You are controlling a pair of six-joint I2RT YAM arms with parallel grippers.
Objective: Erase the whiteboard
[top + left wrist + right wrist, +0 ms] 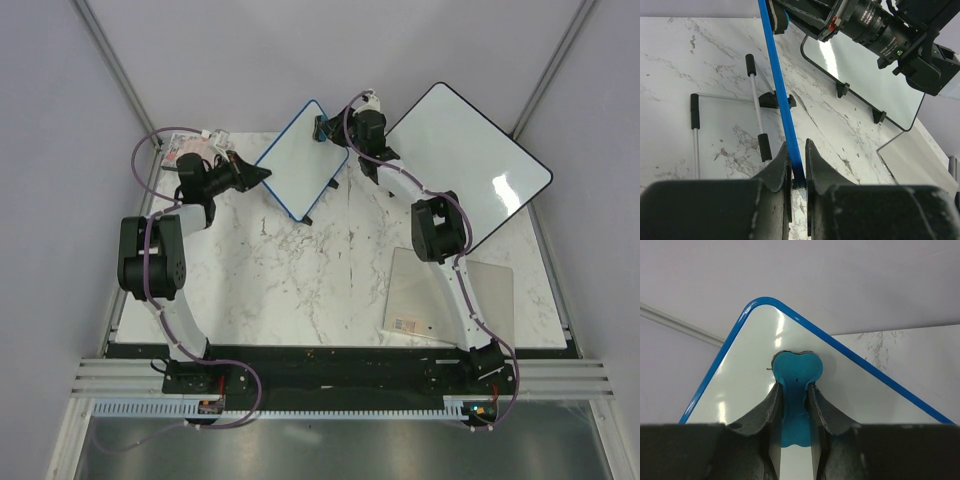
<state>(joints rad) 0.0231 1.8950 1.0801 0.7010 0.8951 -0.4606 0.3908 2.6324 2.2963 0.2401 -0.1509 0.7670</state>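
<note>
Two grippers meet at the desk's (300,290) far edge: the left gripper (797,150) pinches the whiteboard's (303,158) blue rim (it looks light, stiff, tippy); the right gripper (795,390) squeezes an eraser (796,371) against it.

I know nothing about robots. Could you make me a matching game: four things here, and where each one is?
1 blue-framed whiteboard
2 teal eraser
3 black-framed whiteboard
4 beige sheet

A flat on the table
B edge pinched by the left end effector
C in the right end effector
D standing tilted, far right

Pairs: 1-B, 2-C, 3-D, 4-A
</note>
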